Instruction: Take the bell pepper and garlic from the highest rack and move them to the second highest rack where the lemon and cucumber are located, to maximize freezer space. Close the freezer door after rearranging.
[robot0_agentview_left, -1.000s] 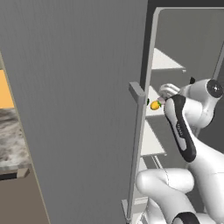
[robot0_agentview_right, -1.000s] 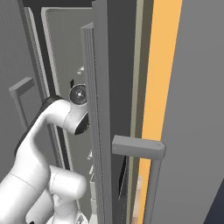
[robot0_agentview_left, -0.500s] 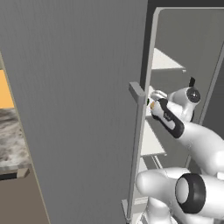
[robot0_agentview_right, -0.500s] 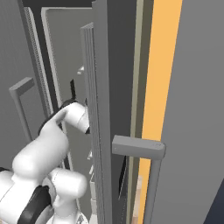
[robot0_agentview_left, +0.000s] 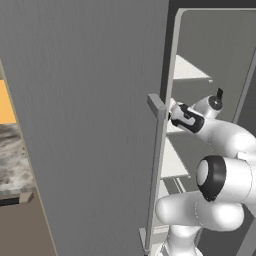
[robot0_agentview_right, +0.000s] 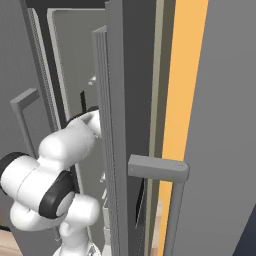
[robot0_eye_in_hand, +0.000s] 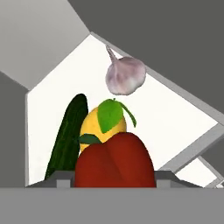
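I'm placing the pepper (robot0_eye_in_hand: 114, 161), pinched in my gripper (robot0_eye_in_hand: 114, 175), on the rack (robot0_eye_in_hand: 175, 118) beside the lemon (robot0_eye_in_hand: 103, 127), cucumber (robot0_eye_in_hand: 68, 138) and garlic (robot0_eye_in_hand: 125, 75). Next, I'm releasing it and closing the door (robot0_agentview_left: 90, 120).

From the left base view my white arm (robot0_agentview_left: 220, 145) has swung further in toward the tall grey freezer door (robot0_agentview_left: 95, 125) over the last second: its dark-ringed elbow has risen, while its dark-banded wrist still sits just beside the door's edge. The small yellow-orange lemon that showed by the hand a second ago is now covered by the arm there. In the right base view the arm's upper link (robot0_agentview_right: 75, 137) has folded higher and closer to the near grey panel (robot0_agentview_right: 112, 150).
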